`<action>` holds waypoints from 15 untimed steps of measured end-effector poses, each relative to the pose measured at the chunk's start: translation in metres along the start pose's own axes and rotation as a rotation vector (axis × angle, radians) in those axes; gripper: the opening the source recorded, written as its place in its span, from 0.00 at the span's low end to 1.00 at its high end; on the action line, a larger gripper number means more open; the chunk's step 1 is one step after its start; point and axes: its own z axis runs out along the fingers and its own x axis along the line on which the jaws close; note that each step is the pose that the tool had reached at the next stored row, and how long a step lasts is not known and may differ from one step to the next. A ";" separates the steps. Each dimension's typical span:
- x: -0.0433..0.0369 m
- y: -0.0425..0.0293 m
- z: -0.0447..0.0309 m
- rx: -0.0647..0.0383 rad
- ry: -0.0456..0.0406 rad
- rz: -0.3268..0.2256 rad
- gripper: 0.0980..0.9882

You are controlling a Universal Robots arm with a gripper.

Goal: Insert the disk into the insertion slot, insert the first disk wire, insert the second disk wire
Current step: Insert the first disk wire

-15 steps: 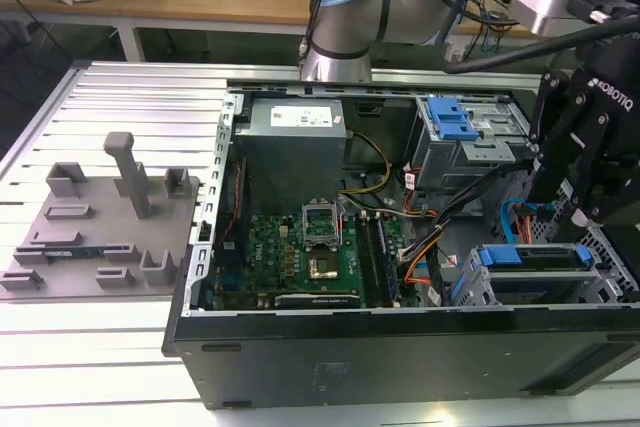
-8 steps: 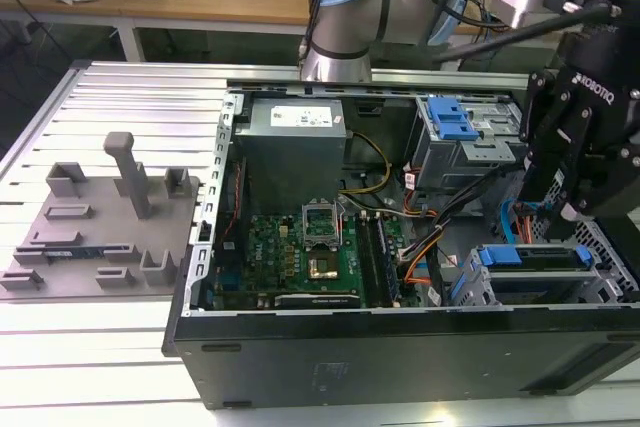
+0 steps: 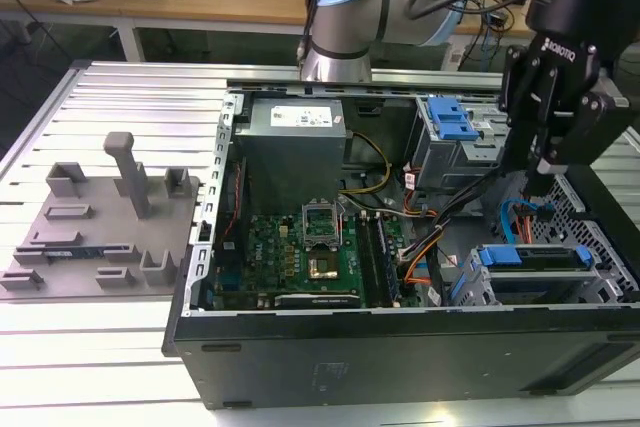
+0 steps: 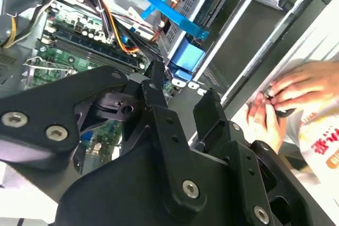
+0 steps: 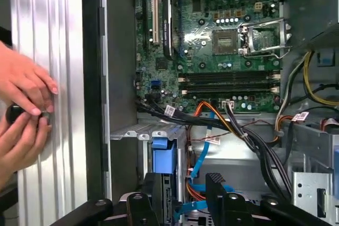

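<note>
A ribbed aluminium table (image 3: 120, 347) fills the foreground of a workshop, with wooden benches along the far wall. On the table an open computer case (image 3: 400, 357) lies on its side, and a grey fixture plate (image 3: 100, 237) sits beside it on the exterior view's left. Inside the case, the motherboard (image 3: 300, 247) lies towards the exterior view's left. A grey power supply box (image 3: 295, 137) stands at its far side. The insertion slot (image 3: 468, 289) is in the near corner on the exterior view's right. The disk (image 3: 530, 256) sits in it, the blue end of its carrier showing at the mouth. In the first wrist view that blue end (image 5: 163, 154) lies just beyond the fingertips. The arm reaches in from the far side, and the black gripper (image 3: 535, 185) hangs above the slot, close to a blue flat cable (image 3: 513, 222) that rises from behind the disk. Both wrist views show the fingers parted by a moderate gap (image 4: 180, 86) with nothing clamped between them. Whether either finger touches the cable cannot be told. Outside the case wall, a person's hands (image 5: 21, 104) rest on the table, pinching a small dark object (image 5: 13, 114).
</note>
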 end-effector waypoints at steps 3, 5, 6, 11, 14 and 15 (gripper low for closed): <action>-0.0134 0.0003 -0.0026 0.002 0.0843 0.000 0.45; -0.0190 0.0004 -0.0038 0.003 0.1215 0.000 0.45; -0.0228 0.0005 -0.0046 0.004 0.1493 0.000 0.45; -0.0371 0.0009 -0.0068 0.006 0.2343 0.000 0.35; -0.0451 -0.0004 -0.0067 0.006 0.2454 0.000 0.35; -0.0476 -0.0023 -0.0062 0.006 0.2469 0.000 0.35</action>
